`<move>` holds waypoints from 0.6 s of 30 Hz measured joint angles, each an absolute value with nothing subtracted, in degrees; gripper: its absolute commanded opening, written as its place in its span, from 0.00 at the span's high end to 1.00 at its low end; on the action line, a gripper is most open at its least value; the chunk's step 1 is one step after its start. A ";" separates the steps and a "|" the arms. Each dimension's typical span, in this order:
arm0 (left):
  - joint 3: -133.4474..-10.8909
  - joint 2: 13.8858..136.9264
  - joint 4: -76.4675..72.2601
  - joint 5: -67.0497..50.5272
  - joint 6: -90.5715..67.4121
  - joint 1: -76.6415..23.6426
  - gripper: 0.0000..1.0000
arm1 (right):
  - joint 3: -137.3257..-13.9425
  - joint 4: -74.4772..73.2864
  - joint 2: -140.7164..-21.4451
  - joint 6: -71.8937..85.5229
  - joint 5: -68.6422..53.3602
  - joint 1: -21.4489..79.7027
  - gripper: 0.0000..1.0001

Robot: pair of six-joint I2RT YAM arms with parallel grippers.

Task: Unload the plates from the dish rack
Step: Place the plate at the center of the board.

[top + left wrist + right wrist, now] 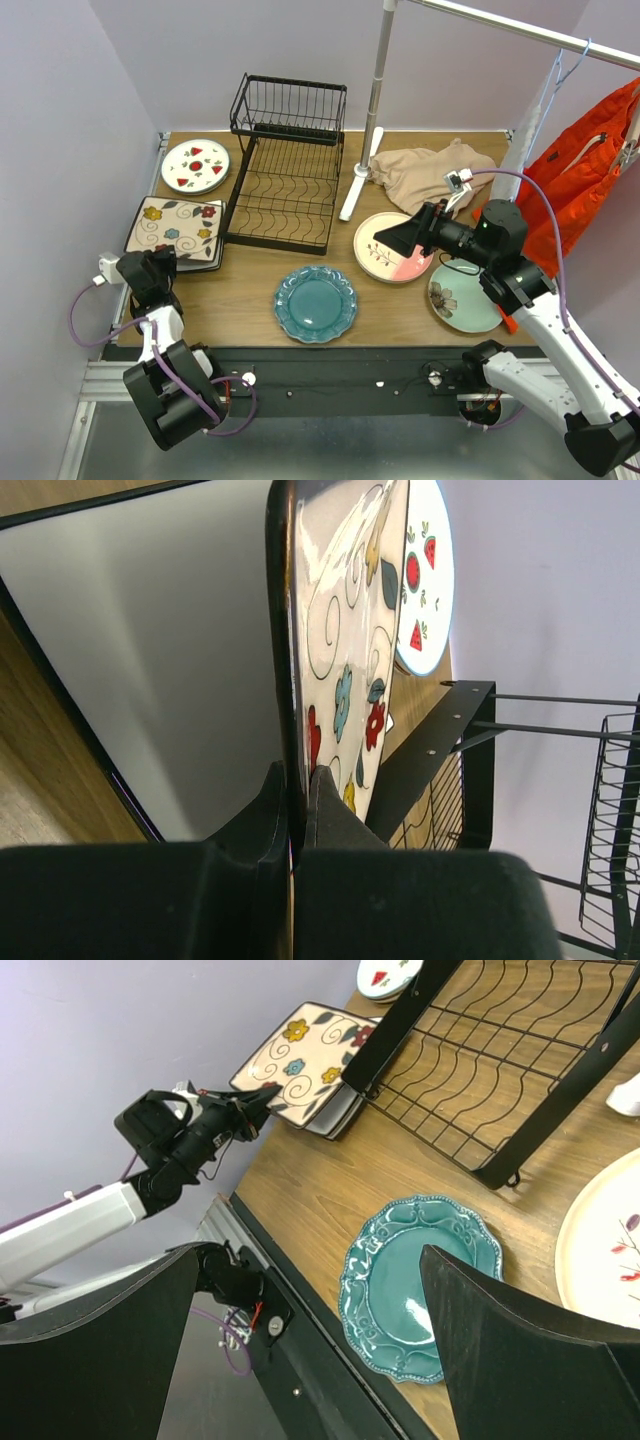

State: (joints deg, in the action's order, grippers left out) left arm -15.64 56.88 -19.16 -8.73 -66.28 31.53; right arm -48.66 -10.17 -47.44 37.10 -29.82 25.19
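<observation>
At near left: left fingers (318,800) pinched shut on the rim of the square floral plate (173,229), likely to set it flat on the desk (250,300). Dish rack (285,190) bare. Right fingers (398,240) wide open, empty, above the cream-pink plate (385,262).

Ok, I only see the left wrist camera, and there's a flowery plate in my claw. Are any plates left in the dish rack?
Observer: No. From the top camera, the dish rack holds no plates on either tier.
Operator: What's under my plate?
Observer: The square floral plate is held tilted over another square plate at the left edge of the table.
Operator: Where's the other claw?
Observer: The right claw hangs open and empty above the cream-pink plate.
</observation>
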 measured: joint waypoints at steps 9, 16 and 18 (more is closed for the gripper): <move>-15.62 56.86 -18.98 -8.75 -66.28 31.55 0.90 | -48.71 -10.17 -47.35 37.65 -29.87 25.19 0.00; -17.89 57.82 -15.70 -8.84 -66.52 31.75 0.70 | -50.59 -10.39 -48.16 37.71 -29.85 25.19 0.00; -18.83 58.24 -14.33 -8.84 -65.89 31.77 0.63 | -50.65 -10.37 -48.23 37.89 -29.85 25.19 0.00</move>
